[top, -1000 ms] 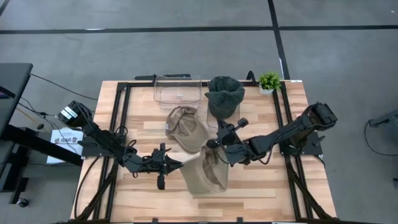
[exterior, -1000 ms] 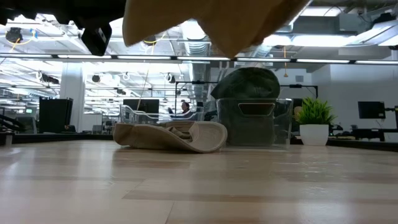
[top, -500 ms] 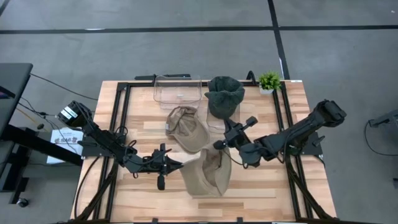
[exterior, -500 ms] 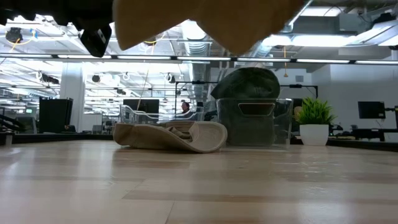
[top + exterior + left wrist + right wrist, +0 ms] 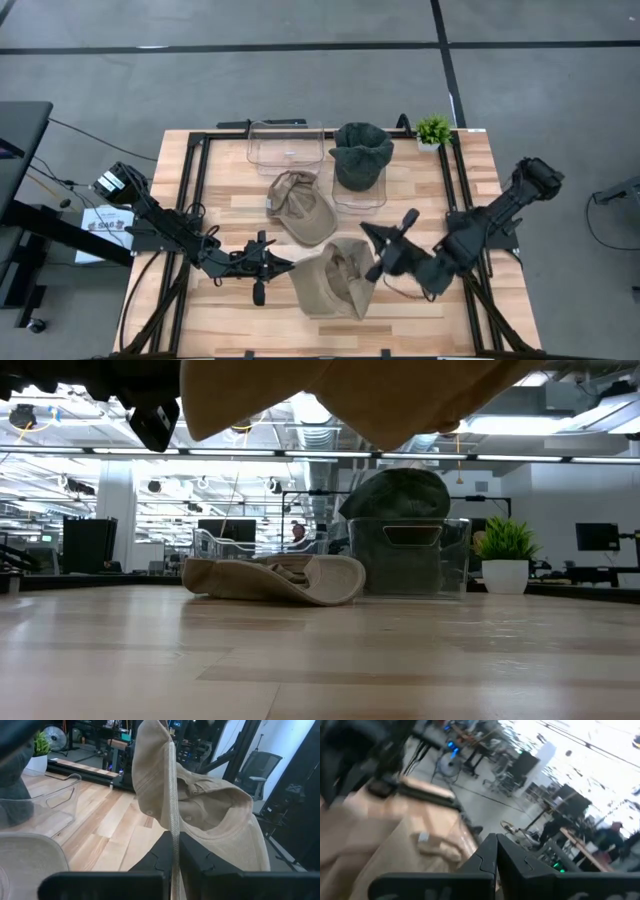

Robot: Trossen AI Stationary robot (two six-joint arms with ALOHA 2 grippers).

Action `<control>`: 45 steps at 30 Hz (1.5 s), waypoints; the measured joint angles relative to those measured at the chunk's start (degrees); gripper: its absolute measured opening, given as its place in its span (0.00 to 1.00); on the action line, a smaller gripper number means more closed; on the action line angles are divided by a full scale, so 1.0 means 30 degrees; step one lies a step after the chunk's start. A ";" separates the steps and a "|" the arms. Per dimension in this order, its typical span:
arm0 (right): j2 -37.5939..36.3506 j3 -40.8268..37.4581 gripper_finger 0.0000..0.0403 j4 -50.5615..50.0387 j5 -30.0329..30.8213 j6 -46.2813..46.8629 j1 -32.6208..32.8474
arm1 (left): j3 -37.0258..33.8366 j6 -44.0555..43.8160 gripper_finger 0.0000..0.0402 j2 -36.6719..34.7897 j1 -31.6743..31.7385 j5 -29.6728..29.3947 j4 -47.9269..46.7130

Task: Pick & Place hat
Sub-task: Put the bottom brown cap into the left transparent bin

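Note:
A tan hat (image 5: 335, 282) hangs in the air between both grippers; its underside fills the top of the low view (image 5: 340, 395). My left gripper (image 5: 288, 265) is shut at its left side, and my right gripper (image 5: 374, 262) is shut at its right side. The hat's hollow inside faces up. A second tan hat (image 5: 300, 205) lies flat on the table, farther back (image 5: 275, 578). A dark green hat (image 5: 362, 150) sits on top of a clear bin (image 5: 360, 190). My left gripper pinches the tan hat's brim edge (image 5: 173, 827) between its two fingers, coming level from the table's left. The brim stands on edge in the hold and the crown (image 5: 220, 815) bulges beyond it, lifted clear of the table. My right gripper is shut on nothing, just off the tan hat's right rim (image 5: 366, 268), coming from the table's right. The gripper itself has no part of the hat; blurred tan cloth (image 5: 365, 830) shows beside its fingers.
An empty clear bin (image 5: 285, 145) stands at the far edge beside the bin with the green hat. A small potted plant (image 5: 433, 130) stands at the far right corner. Black frame rails (image 5: 195, 200) run along both table sides. Bare wood lies near the front edge.
My right gripper has swung toward the table's right and near edge and has turned about, staying shut. The held hat's right side has moved rightward, so the hat has spread out and its inside now faces up. My left gripper has kept still.

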 joint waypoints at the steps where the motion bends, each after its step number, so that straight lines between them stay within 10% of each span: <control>1: 0.0108 0.0000 0.00 -0.1118 0.0030 0.0613 0.0231 | 0.0000 0.0000 0.04 0.0000 0.0000 0.0000 0.0014; 8: 0.0159 -0.0015 0.00 -0.8286 0.0045 0.8741 0.1458 | 0.0000 0.0000 0.04 0.0000 0.0008 -0.0022 0.0200; 14: 0.0159 -0.0619 0.00 -0.7050 0.0781 1.2548 0.0642 | 0.0000 0.0000 0.04 0.0000 0.0329 -0.0054 0.0297; 25: 0.2564 -0.1756 0.00 -0.4626 -0.0282 1.2843 -0.0336 | 0.0000 0.0003 0.04 0.0000 0.0430 -0.0061 0.0549; 45: 0.4293 -0.1734 0.00 -0.3906 0.5087 0.6441 -0.2355 | -0.0007 -0.0073 0.04 0.0000 0.0262 -0.0117 0.0543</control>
